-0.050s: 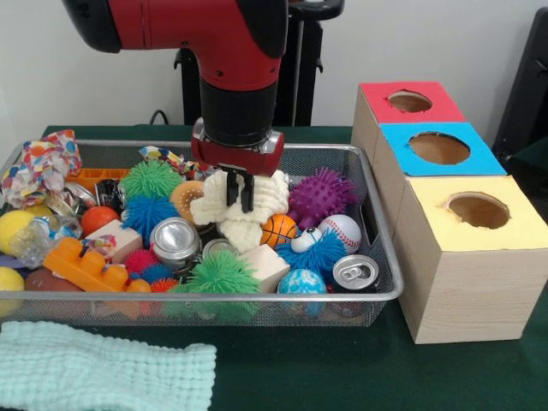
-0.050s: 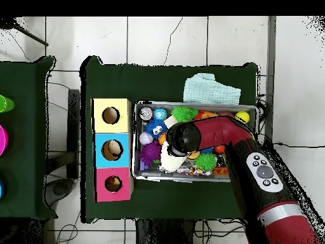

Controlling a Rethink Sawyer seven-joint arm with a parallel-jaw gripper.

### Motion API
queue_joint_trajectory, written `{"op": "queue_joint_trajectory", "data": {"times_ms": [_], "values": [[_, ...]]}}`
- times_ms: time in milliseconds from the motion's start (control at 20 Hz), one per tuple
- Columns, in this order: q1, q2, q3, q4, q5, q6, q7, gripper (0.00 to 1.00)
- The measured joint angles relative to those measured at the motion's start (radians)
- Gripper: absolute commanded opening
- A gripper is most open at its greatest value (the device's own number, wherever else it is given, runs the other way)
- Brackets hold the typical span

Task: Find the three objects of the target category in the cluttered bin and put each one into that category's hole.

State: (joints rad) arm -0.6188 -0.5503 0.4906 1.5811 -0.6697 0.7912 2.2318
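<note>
cream knitted cloth [image 1: 242,210] mid-bin [image 1: 377,295], hand [image 1: 239,190] clamped on it, clutter all sides.

The front view sits close and well above table height, facing the silver wire-mesh bin [image 1: 377,184] and the row of three wooden boxes with red, blue and yellow holed tops [image 1: 454,257]. The overhead view looks straight down from high up, taking in the whole dark green table [image 2: 171,194] and white tiled floor [image 2: 165,38]. Both share the bin [image 2: 143,176], the boxes [image 2: 112,150] and the pale mint-green knitted cloth [image 1: 103,372].
</note>
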Motion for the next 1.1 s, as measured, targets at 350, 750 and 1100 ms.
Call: {"op": "queue_joint_trajectory", "data": {"times_ms": [350, 750, 1100], "values": [[-0.003, 0.014, 0.000, -0.014, 0.003, 0.000, 0.000, 0.00], [-0.033, 0.067, 0.000, -0.070, 0.004, 0.000, 0.000, 0.00], [-0.052, 0.074, 0.000, -0.072, 0.003, 0.000, 0.000, 0.00]]}}
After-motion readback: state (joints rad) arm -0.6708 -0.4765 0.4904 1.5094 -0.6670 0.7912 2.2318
